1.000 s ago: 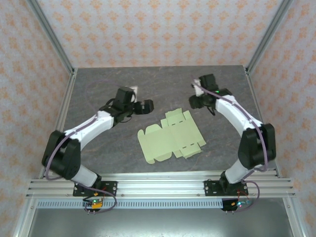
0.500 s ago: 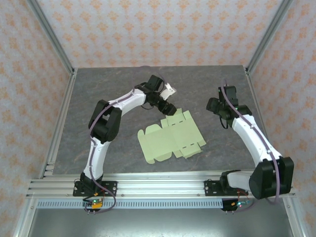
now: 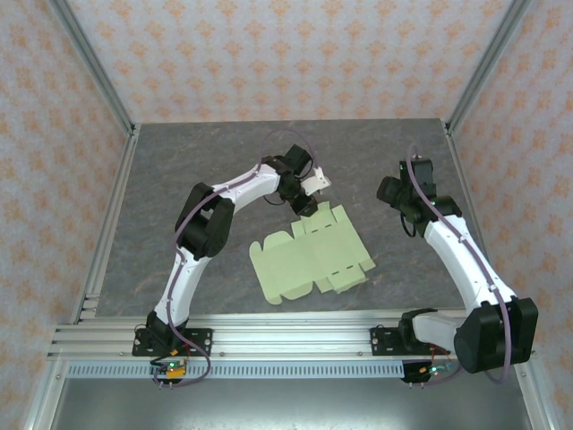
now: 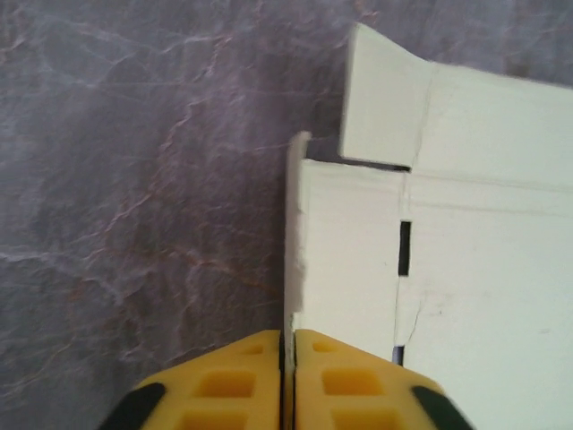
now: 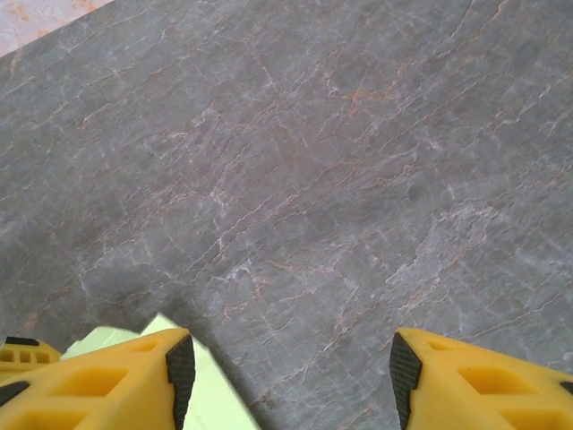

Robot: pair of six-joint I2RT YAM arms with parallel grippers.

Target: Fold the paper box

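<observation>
While the paper box [image 3: 309,255] lies as an unfolded pale green sheet near the middle of the grey marbled table [image 3: 179,179], the left gripper [image 3: 307,205] sits at the sheet's 12 o'clock edge. Seen from the left wrist, its yellow fingers [image 4: 224,385] are clenched together on a narrow flap of the card, which stands on edge between them. The rest of the sheet spreads flat toward 3 o'clock in that view, with a small slot cut beside a crease. How far the flap reaches in between the pads is hard to tell, as the grip sits at the very bottom of the picture.

The right gripper [image 3: 394,193] hangs off the sheet at about 2 o'clock from it, apart from the card. From the right wrist its fingers [image 5: 134,372] stand wide apart and released, nothing between them, above bare table. One corner of the green card shows at 7 o'clock in that view, just beside one finger.
</observation>
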